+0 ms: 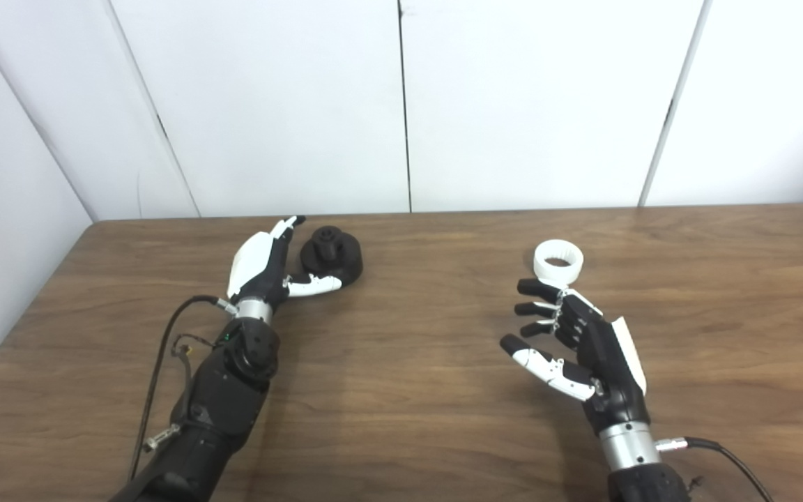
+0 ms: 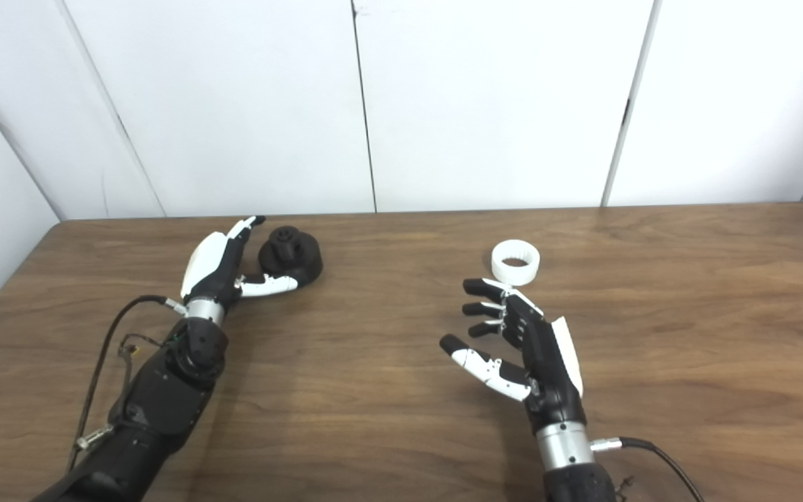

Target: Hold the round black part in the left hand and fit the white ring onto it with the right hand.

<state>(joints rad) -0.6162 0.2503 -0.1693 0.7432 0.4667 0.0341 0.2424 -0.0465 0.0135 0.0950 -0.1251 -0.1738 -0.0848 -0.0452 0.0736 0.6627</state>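
On a brown wooden surface [image 1: 401, 390], the left hand [image 1: 262, 265] lies spread wide beside the round black part [image 1: 332, 256], thumb against its base; the right hand [image 1: 576, 341] hovers splayed, empty, just short of the white ring [image 1: 558, 261].

Bare surface [image 1: 401, 362] lies between the two arms and to the right of the ring [image 1: 558, 261]. The left hand [image 1: 265, 261] flanks the black part [image 1: 332, 256] on its left and near sides; its far and right sides stand unobstructed. The right hand [image 1: 576, 341], fingers [image 1: 537, 289] spread, sits just before the ring.
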